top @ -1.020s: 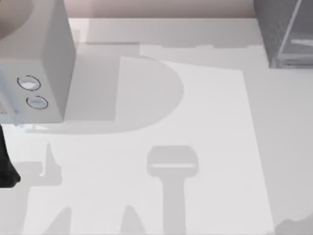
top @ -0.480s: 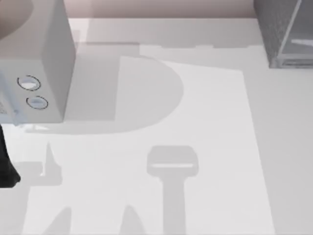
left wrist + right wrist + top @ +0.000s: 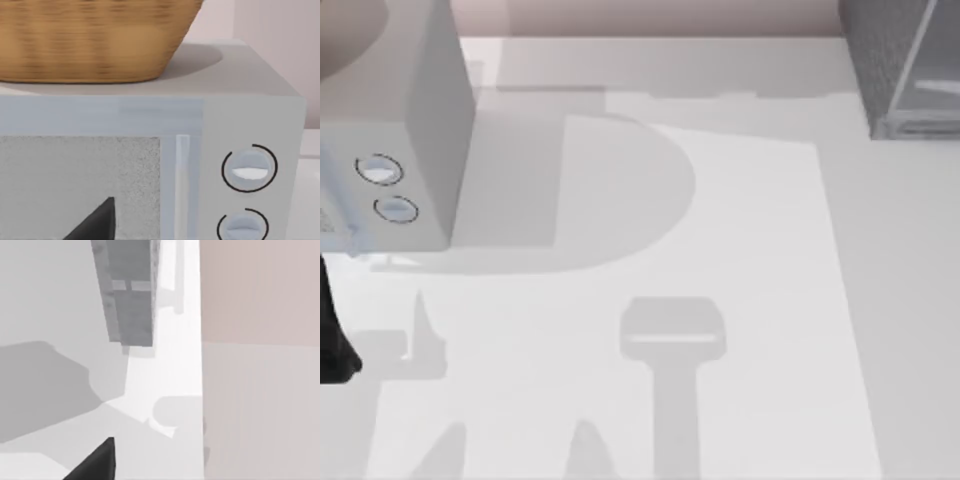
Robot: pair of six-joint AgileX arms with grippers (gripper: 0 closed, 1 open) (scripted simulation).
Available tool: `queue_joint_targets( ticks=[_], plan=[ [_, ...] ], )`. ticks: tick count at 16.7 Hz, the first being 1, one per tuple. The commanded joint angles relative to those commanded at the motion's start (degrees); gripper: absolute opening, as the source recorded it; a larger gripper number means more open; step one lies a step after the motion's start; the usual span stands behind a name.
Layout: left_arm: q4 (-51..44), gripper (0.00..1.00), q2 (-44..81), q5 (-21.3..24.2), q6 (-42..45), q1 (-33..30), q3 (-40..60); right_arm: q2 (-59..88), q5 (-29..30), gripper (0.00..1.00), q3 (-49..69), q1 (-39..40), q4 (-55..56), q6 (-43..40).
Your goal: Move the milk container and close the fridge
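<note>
- The fridge (image 3: 900, 60) stands at the table's (image 3: 760, 260) far right corner in the top view, cut off by the frame. Its dark speckled side faces the middle of the table, and its pale door panel lies further right.
- In the right wrist view the fridge (image 3: 131, 290) shows as a tall grey box beside the pale wall, its long axis upright off the table (image 3: 45, 295).
- The light-grey box (image 3: 395, 120) with two round rings occupies the far left. In the left wrist view a woven basket (image 3: 95, 40) sits on its top, and the ringed knobs are on its front (image 3: 249, 170).
- A dark part of the left arm (image 3: 332, 340) shows at the left edge of the top view. For both arms I cannot tell whether the jaws are released or clenched.
- Against the earlier top views nothing on the table has shifted; a faint grey shadow at the lower right corner has gone.
</note>
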Motion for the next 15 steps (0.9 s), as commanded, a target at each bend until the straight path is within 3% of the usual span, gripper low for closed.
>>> queue_joint_targets(
  ticks=[4,7,12,15],
  plan=[
    [0.0,1.0,0.0,0.0,0.0,0.0,0.0,-0.2,0.3,1.0,-0.1,0.8,0.7,0.8],
    [0.0,1.0,0.0,0.0,0.0,0.0,0.0,-0.5,1.8,1.0,0.0,5.2,6.1,6.0],
    [0.0,1.0,0.0,0.0,0.0,0.0,0.0,-0.8,5.2,1.0,0.3,18.3,22.0,20.8],
    [0.0,1.0,0.0,0.0,0.0,0.0,0.0,-1.0,6.2,1.0,0.1,24.9,32.1,35.0]
  ],
)
